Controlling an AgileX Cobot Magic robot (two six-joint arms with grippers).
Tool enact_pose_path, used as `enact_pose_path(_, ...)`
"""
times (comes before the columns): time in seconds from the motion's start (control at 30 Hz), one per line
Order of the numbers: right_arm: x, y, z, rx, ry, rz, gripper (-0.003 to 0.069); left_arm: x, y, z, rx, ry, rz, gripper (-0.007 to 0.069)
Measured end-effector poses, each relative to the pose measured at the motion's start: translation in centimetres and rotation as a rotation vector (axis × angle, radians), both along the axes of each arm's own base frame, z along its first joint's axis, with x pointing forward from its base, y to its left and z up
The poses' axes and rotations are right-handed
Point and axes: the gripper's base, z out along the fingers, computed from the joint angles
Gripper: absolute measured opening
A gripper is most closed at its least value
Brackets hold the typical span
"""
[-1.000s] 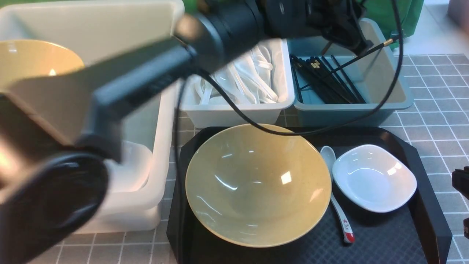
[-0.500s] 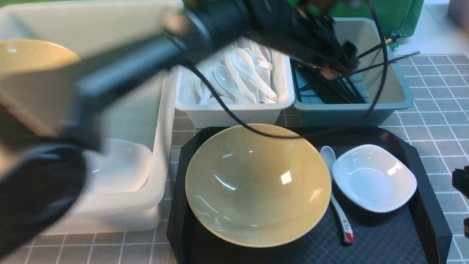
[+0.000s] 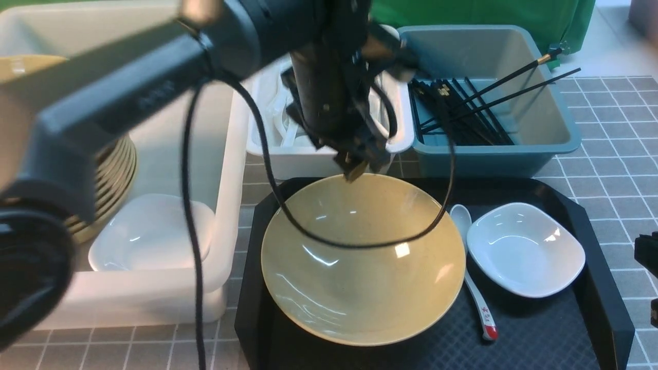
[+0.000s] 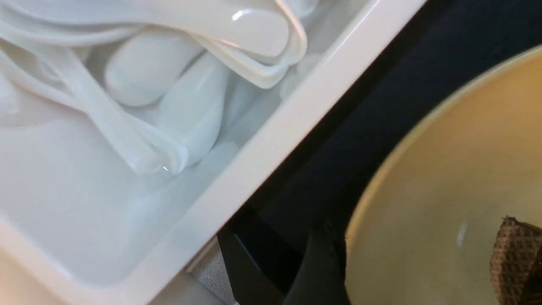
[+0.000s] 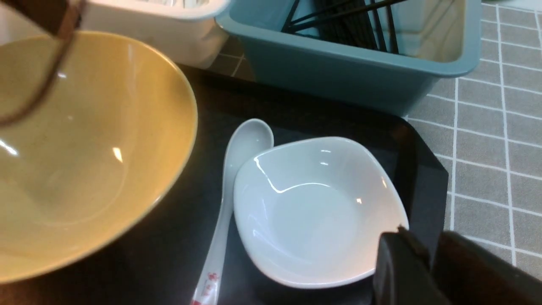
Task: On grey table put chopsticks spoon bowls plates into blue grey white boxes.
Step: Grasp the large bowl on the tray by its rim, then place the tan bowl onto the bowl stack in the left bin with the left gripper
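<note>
Tan first: spotting the bowl (image 3: 360, 262) filling the left half of the black tray (image 3: 540, 344) on the counter (image 3: 617, 154). Finding the left gripper (image 3: 360, 167) over the tray's back edge, at the bowl's far rim, released and spread wide, one finger (image 4: 322, 262) outside that rim and one pad (image 4: 514, 258) inside. Can't tell about contact. Seeing the spoon (image 3: 478, 303) on the tray's right half, tucked between bowl and plate (image 3: 524, 249), red-marked handle toward the tray's front. Catching the right gripper (image 5: 427, 271) off the tray's right edge, near the plate; can't call it released or clenched. Behind the tray, picking out the small white box (image 3: 293, 162) of white spoons (image 4: 148, 67), and beside it the blue-grey box (image 3: 493, 154) with the chopsticks (image 3: 514, 76) inside, ends poking over its right rim. Left of the tray, noting the big white box (image 3: 226, 205) with stacked bowls (image 3: 113, 174) and another plate (image 3: 149, 234).
</note>
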Motion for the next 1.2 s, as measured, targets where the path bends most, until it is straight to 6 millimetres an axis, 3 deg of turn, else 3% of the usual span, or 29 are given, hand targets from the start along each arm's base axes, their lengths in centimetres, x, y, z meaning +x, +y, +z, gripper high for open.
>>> enact_pose_path(0.3, 0.0, 0.0, 0.0, 0.000, 0.000, 0.000, 0.0154, 1.3, -0.4, -5.0, 0.097, 0.056, 0.036, 0.0441)
enact_pose_path(0.43, 0.0, 0.0, 0.0, 0.000, 0.000, 0.000, 0.0158, 1.4, -0.6, -6.2, 0.102, 0.084, 0.051, 0.0436)
enact_pose_path(0.53, 0.0, 0.0, 0.0, 0.000, 0.000, 0.000, 0.0161, 1.4, -0.6, -6.4, 0.104, 0.090, 0.052, 0.0382)
enact_pose_path(0.7, 0.0, 0.0, 0.0, 0.000, -0.001, 0.000, 0.0162, 1.0, -0.4, -5.1, 0.068, 0.106, 0.061, 0.0190)
enact_pose_path(0.83, 0.0, 0.0, 0.0, 0.000, -0.001, 0.000, 0.0166, 0.7, -0.4, -3.7, 0.024, 0.095, 0.043, 0.0148)
enact_pose_path(0.97, 0.0, 0.0, 0.0, 0.001, -0.001, -0.001, 0.0170, 0.1, 0.1, -0.9, -0.104, 0.115, 0.017, 0.0041)
enact_pose_path(1.07, 0.0, 0.0, 0.0, 0.001, -0.001, -0.001, 0.0171, 0.1, 1.2, 1.2, -0.238, 0.147, 0.017, 0.0005)
enact_pose_path(1.2, 0.0, 0.0, 0.0, 0.001, -0.001, -0.001, 0.0174, 2.0, 5.6, 3.3, -0.449, 0.179, 0.088, 0.0005)
